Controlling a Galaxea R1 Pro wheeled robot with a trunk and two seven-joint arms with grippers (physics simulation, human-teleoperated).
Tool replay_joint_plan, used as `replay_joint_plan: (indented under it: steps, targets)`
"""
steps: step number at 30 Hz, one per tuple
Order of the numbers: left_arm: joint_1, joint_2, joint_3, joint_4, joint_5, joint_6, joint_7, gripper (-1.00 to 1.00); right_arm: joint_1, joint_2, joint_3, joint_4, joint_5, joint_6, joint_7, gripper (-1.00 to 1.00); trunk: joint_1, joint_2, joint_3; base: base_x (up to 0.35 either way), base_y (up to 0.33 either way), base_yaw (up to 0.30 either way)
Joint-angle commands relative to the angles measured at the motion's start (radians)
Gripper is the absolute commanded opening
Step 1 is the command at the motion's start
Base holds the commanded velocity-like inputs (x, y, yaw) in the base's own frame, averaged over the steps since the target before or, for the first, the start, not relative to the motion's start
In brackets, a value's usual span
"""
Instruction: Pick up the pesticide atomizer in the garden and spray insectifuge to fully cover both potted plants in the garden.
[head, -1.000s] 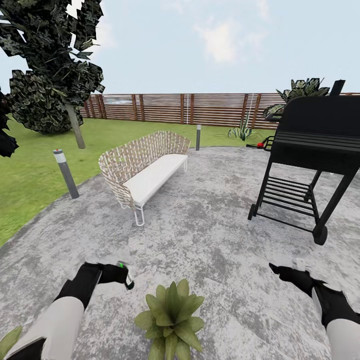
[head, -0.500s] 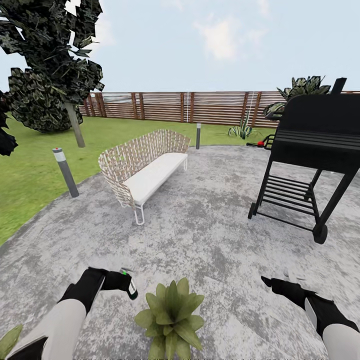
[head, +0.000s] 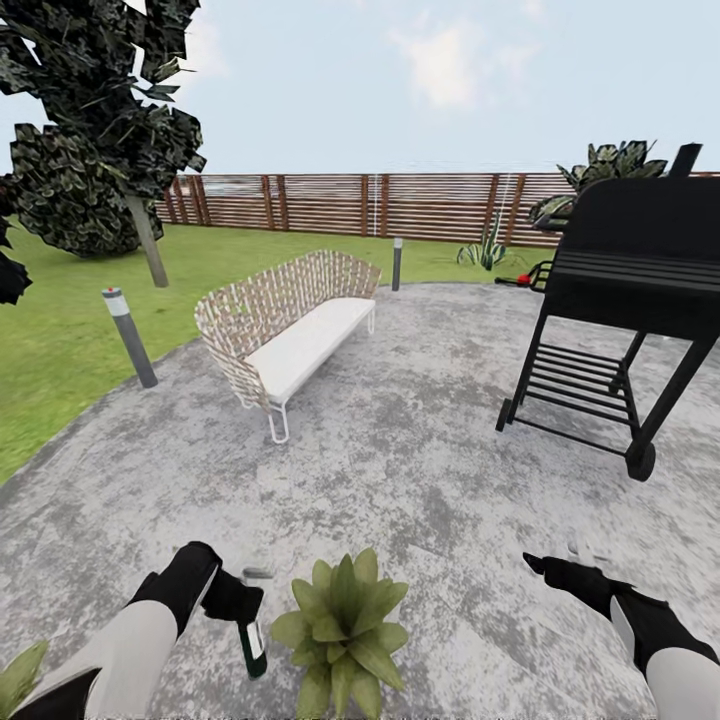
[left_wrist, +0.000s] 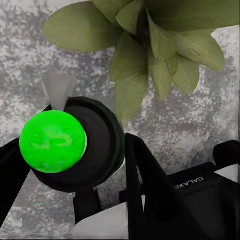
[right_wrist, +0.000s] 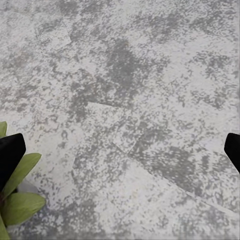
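In the head view my left gripper (head: 232, 598) is shut on the pesticide atomizer (head: 252, 646). Its dark green-and-white body hangs downward, with the pale nozzle head (head: 257, 573) uppermost. It sits just left of a potted plant (head: 340, 625), a low rosette of broad green leaves on the paving. The left wrist view looks along the atomizer (left_wrist: 75, 145) at its bright green end, and the plant's leaves (left_wrist: 150, 50) lie right beyond it. One leaf of the second potted plant (head: 18, 680) shows at the lower left corner. My right gripper (head: 550, 568) hovers open over bare paving to the plant's right.
A wicker bench (head: 290, 335) stands ahead left and a black grill (head: 630, 290) ahead right. Two bollard lights (head: 128, 335) (head: 397, 265) mark the paving's edge, with lawn, a dark tree (head: 90, 150) and a wooden fence (head: 370, 205) behind.
My left gripper has dropped lower with the atomizer still pointing down beside the plant. The head view tilted slightly down. The right arm shifted a little left earlier.
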Motion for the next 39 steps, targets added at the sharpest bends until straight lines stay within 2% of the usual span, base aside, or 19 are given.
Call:
replay_joint_plan:
  steps: [1, 4, 7, 8, 9, 10, 12, 14, 19, 22, 29, 39]
  targets:
    - [-0.001, -0.001, 0.006, -0.001, -0.009, 0.007, -0.009, -1.00, -0.001, 0.001, -0.008, -0.002, 0.005, 0.007, 0.008, 1.00, 0.000, -0.001, -0.003, 0.000, 0.000, 0.000]
    - [-0.002, -0.002, -0.002, 0.000, -0.018, 0.013, -0.010, -1.00, -0.001, 0.001, -0.008, -0.001, 0.005, 0.007, 0.007, 1.00, 0.000, -0.001, -0.007, 0.000, 0.000, 0.000]
    - [-0.002, -0.002, -0.079, 0.003, -0.042, 0.015, -0.011, -1.00, -0.001, 0.001, -0.008, -0.001, 0.005, 0.007, 0.007, 1.00, 0.000, -0.001, -0.012, 0.000, 0.000, 0.000]
    - [-0.002, -0.002, -0.114, 0.004, -0.046, 0.016, -0.012, -1.00, -0.001, 0.001, -0.008, -0.001, 0.005, 0.007, 0.007, 1.00, 0.000, -0.001, -0.014, 0.000, 0.000, 0.000]
    - [-0.002, -0.002, -0.166, 0.006, -0.048, 0.017, -0.014, -1.00, -0.001, 0.001, -0.008, -0.001, 0.005, 0.007, 0.007, 1.00, 0.000, -0.001, -0.015, 0.000, 0.000, 0.000]
    - [-0.002, -0.002, -0.194, 0.006, -0.049, 0.019, -0.020, -1.00, -0.001, 0.001, -0.008, -0.001, 0.005, 0.007, 0.007, 1.00, 0.000, -0.001, -0.017, 0.000, 0.000, 0.000]
    - [-0.002, -0.002, -0.230, 0.007, -0.050, 0.022, -0.049, -1.00, -0.001, 0.001, -0.008, -0.001, 0.005, 0.007, 0.007, 1.00, 0.000, -0.001, -0.020, 0.000, 0.000, 0.000]
    - [-0.002, -0.002, -0.248, 0.007, -0.051, 0.024, -0.092, -1.00, -0.001, 0.001, -0.008, 0.000, 0.005, 0.007, 0.007, 1.00, 0.000, -0.001, -0.023, 0.000, 0.000, 0.000]
    - [-0.002, -0.001, -0.261, 0.008, -0.052, 0.024, -0.122, -1.00, 0.000, 0.002, -0.008, 0.000, 0.005, 0.007, 0.007, 1.00, 0.000, -0.001, -0.030, 0.000, 0.000, 0.000]
    - [-0.002, -0.001, -0.264, 0.008, -0.053, 0.024, -0.124, -1.00, 0.000, 0.002, -0.007, 0.000, 0.005, 0.007, 0.007, 1.00, 0.000, -0.001, -0.034, 0.000, 0.000, 0.000]
    - [-0.002, -0.001, -0.297, 0.008, -0.052, 0.024, -0.126, -1.00, 0.000, 0.003, -0.008, 0.000, 0.005, 0.006, 0.007, 1.00, 0.000, -0.001, -0.043, 0.000, 0.000, 0.000]
    - [-0.002, 0.001, -0.296, 0.011, -0.050, 0.026, -0.128, -1.00, -0.001, 0.003, -0.007, -0.001, 0.006, 0.008, 0.009, 1.00, 0.000, -0.001, -0.046, 0.000, 0.000, 0.000]
